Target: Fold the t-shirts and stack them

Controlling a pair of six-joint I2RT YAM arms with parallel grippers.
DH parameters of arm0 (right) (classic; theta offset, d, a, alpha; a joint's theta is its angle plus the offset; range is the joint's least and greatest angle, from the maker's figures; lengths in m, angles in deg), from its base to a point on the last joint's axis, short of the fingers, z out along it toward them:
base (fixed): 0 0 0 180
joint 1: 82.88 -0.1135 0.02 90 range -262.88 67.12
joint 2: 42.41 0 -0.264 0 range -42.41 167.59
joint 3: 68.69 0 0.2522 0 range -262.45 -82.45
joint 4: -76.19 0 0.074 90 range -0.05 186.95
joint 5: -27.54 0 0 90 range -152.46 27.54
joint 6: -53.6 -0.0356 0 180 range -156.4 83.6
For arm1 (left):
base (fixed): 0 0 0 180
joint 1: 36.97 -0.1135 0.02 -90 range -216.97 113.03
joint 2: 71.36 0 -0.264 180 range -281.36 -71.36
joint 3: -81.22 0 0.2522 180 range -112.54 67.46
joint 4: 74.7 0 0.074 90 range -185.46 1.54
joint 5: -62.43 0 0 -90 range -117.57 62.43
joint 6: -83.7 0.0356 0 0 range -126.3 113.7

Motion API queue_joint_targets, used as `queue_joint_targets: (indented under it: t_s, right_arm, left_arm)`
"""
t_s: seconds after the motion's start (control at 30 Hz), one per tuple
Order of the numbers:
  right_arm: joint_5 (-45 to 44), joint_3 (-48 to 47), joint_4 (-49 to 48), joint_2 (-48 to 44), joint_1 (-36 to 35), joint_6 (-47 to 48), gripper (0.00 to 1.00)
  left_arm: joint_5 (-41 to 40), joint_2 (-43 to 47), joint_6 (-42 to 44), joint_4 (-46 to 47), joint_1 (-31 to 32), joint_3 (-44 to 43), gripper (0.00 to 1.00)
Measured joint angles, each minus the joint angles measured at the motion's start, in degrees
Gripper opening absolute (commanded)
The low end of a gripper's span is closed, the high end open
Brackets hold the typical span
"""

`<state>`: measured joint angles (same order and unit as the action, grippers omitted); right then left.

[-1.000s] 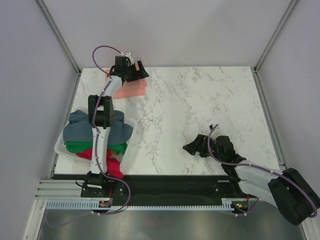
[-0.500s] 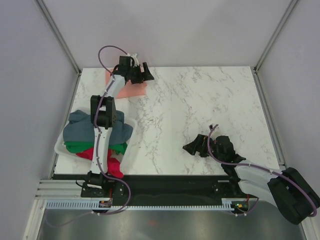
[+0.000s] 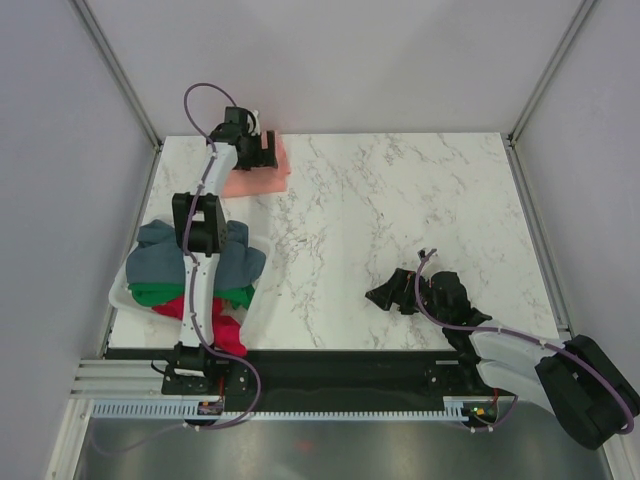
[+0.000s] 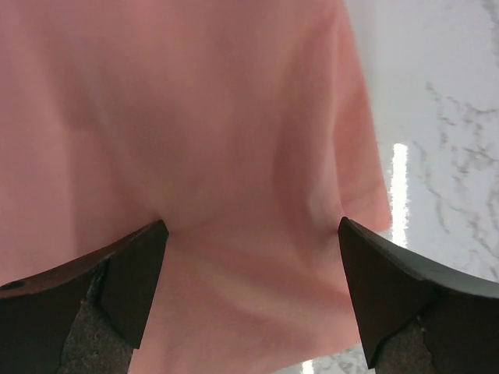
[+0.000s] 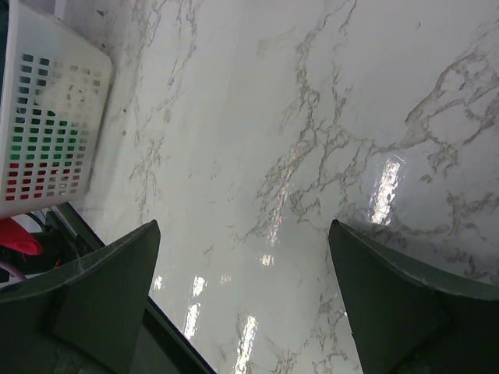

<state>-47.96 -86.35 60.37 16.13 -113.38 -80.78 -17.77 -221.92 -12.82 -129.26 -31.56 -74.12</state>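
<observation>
A folded salmon-pink t-shirt [image 3: 262, 177] lies at the far left corner of the marble table [image 3: 400, 220]. My left gripper [image 3: 254, 150] hovers just over it, open, and in the left wrist view the pink cloth [image 4: 203, 140] fills the space between its spread fingers [image 4: 132, 273] with nothing gripped. Grey-blue [image 3: 160, 255], green [image 3: 150, 293] and red [image 3: 228, 335] t-shirts are heaped in the white mesh basket [image 3: 252, 300] at the near left. My right gripper [image 3: 385, 295] rests open and empty above bare marble at the near right [image 5: 249, 234].
The white mesh basket [image 5: 47, 140] also appears at the upper left of the right wrist view, with green and red cloth behind its holes. Grey walls and metal posts enclose the table on three sides. The table's dark front edge [image 5: 109, 257] runs below the right gripper.
The left gripper has swung from the right side of the pink t-shirt back toward the far left, now directly over the cloth. The right arm has not moved.
</observation>
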Motion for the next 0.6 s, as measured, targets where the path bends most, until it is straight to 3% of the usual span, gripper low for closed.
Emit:
queue_joint_targets:
  t_s: [0.27, 0.5, 0.6]
  right_arm:
    - [0.0, 0.0, 0.3, -0.3, 0.0, 0.0, 0.98]
    - [0.0, 0.0, 0.5, -0.4, 0.0, -0.4, 0.98]
    - [0.0, 0.0, 0.3, -0.2, 0.0, -0.4, 0.98]
  left_arm:
    - [-11.8, 0.0, 6.0, -1.1, -3.5, 1.4, 0.99]
    - [-16.2, 0.2, 8.3, -0.6, -5.4, 1.9, 0.94]
    - [-18.8, 0.8, 9.4, 0.4, -7.1, 3.0, 0.97]
